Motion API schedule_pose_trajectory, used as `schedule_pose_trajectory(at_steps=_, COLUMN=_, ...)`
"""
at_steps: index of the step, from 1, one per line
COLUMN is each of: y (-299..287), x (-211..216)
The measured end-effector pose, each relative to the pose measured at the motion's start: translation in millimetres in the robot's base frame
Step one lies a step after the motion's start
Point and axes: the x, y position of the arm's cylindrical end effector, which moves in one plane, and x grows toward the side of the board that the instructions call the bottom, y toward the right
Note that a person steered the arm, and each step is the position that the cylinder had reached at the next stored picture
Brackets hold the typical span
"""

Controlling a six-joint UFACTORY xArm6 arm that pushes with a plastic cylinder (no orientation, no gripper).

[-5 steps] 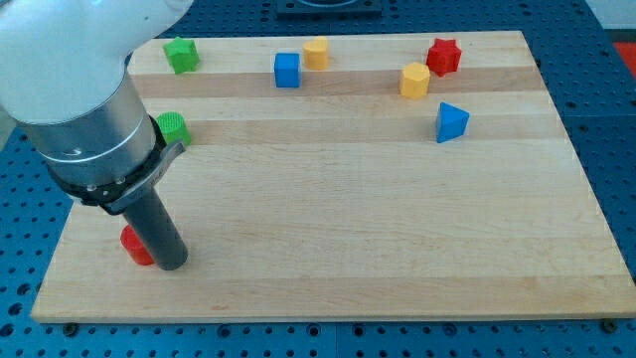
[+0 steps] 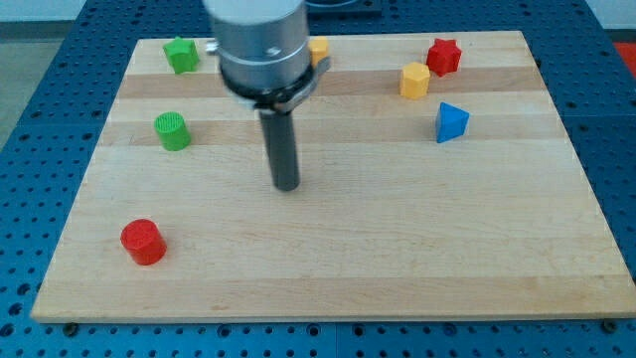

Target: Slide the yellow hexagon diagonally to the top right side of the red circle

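Near desk centre, my tip; no gripper fitted, nothing held. Yellow hexagon block well upper-right; red circular block lower-left.

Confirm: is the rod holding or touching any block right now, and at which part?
Nothing is held. My tip sits on bare board, touching no block; the yellow hexagon is up toward the view's right, and the red circle is down toward the view's left.

Seven blocks are counted on the wooden board. Two red ones are seen, a circle and a star; two green ones, a star and a cylinder. Two yellow blocks are seen, a hexagon and a half-hidden one, plus one blue triangle.
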Motion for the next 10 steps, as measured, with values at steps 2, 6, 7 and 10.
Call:
schedule_pose_trajectory(at_steps=2, y=43.5, x=-69.7)
schedule_pose_trajectory(at_steps=6, y=131.8, x=-106.7)
schedule_pose_trajectory(at_steps=7, y=165.9, x=-110.7)
schedule_pose_trajectory(at_steps=10, y=193.7, x=-146.9)
